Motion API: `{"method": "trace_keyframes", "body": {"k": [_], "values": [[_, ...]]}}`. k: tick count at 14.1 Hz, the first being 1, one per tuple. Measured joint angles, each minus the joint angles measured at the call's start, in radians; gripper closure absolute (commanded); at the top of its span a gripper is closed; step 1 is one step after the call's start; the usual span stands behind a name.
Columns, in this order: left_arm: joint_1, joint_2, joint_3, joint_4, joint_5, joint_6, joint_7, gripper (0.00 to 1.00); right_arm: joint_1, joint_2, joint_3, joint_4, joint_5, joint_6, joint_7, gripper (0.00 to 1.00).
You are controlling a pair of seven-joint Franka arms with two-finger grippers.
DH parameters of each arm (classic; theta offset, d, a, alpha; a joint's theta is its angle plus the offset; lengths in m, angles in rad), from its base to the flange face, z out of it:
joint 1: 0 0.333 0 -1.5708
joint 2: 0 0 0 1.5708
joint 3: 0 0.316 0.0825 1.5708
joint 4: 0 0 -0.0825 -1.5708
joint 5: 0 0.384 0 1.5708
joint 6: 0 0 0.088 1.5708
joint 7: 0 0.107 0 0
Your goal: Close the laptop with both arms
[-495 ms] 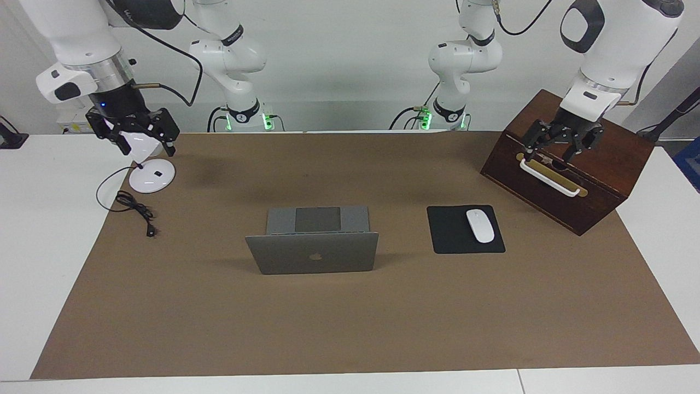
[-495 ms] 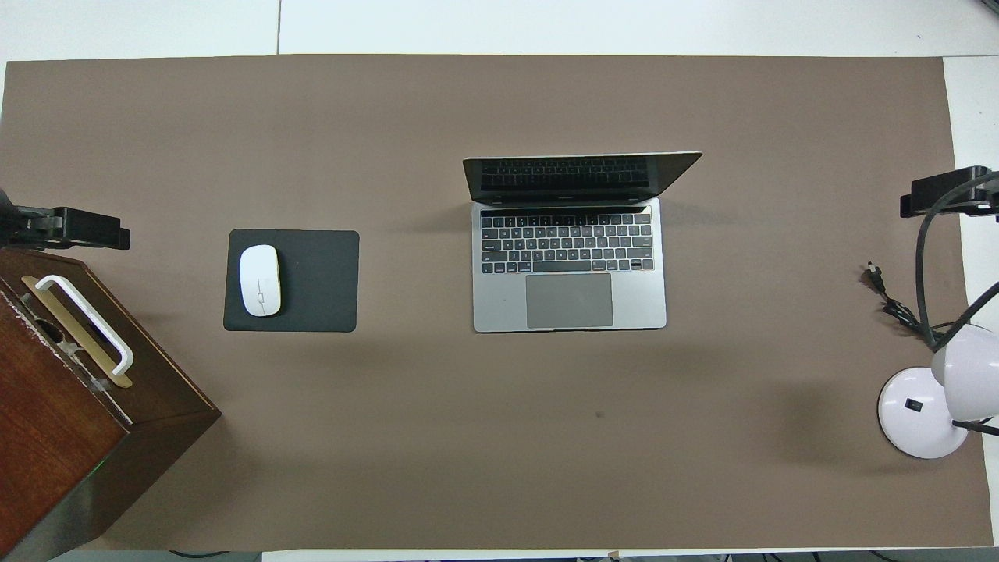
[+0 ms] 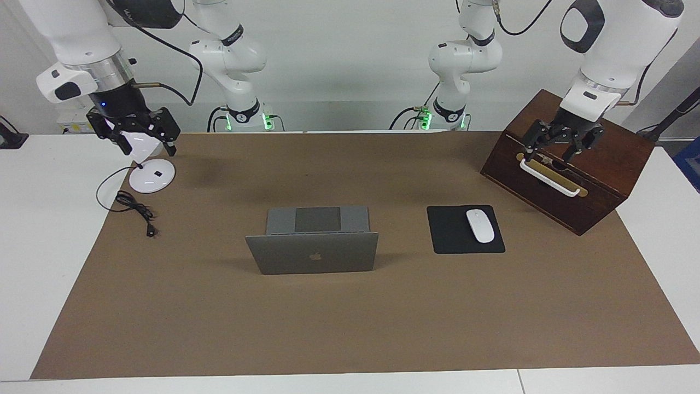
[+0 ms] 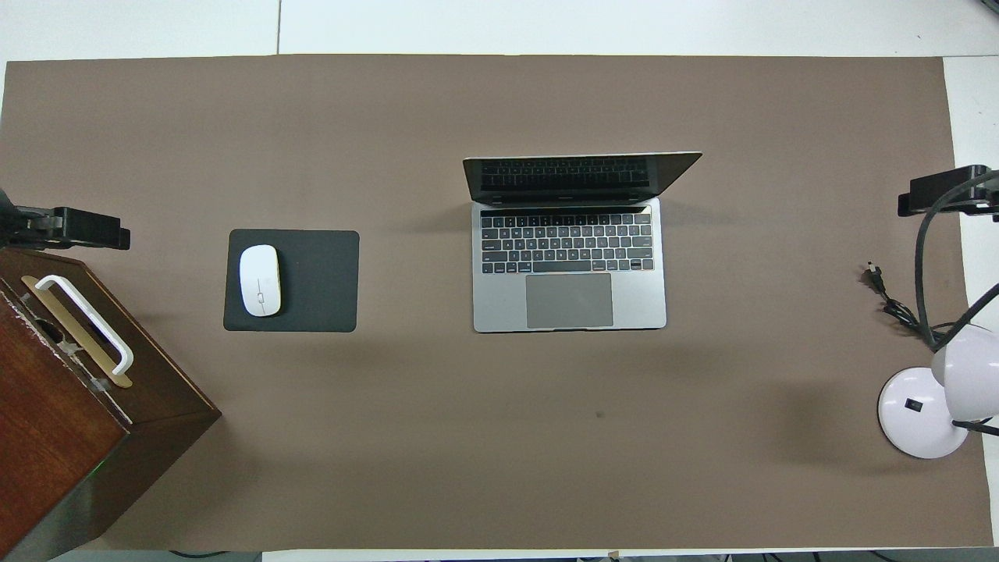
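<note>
Though almost nothing has moved since a moment ago, laptop (image 3: 313,253): lid up, keyboard toward the robots, standing mid-counter and untouched.
Laptop's neighbours: black mouse pad (image 3: 454,232) with a white mouse (image 3: 480,225) on it, toward the left arm's end of the counter (image 3: 350,328).
Right end effector (image 3: 146,145): fingers apart, holding nothing, over the white lamp base (image 3: 152,176) at the right arm's end. It has not lifted.
Left end effector (image 3: 549,154): fingers apart, holding nothing, over the handle of the wooden box (image 3: 596,164) at the left arm's end. It has not risen either.
Gap to the work: both end effectors are well apart from the laptop, one out at each end.
Meaning for the task: the closing has not begun. Both end effectors are still at the resting spots.
Next need, as a guess: each arm travels inward to the lid's top edge, then both press it down together.
Risk: uneven pushing could skid the slim base along the counter.
</note>
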State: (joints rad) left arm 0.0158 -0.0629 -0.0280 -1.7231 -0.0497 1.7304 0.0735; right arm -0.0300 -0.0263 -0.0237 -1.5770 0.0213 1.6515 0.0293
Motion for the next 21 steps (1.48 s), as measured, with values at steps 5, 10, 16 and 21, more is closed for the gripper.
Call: {"method": "trace_keyframes", "body": {"k": [5,10,16,21], "values": [[0.0,0.0,0.0,-0.001,0.0,0.0,0.0,0.0,0.058,0.079,-0.046,0.119,0.013,0.024,0.0,0.0],[-0.003,0.0,-0.001,-0.001,0.0,0.0,0.0,0.0,0.133,0.238,-0.081,0.259,0.033,0.221,0.0,0.05],[-0.017,0.0,-0.005,-0.001,0.001,0.001,0.0,0.0,0.19,0.416,-0.078,0.35,0.035,0.48,0.042,0.43],[-0.024,0.0,-0.005,-0.001,0.001,0.009,-0.006,1.0,0.245,0.495,-0.079,0.364,0.03,0.594,0.119,1.0]]}}
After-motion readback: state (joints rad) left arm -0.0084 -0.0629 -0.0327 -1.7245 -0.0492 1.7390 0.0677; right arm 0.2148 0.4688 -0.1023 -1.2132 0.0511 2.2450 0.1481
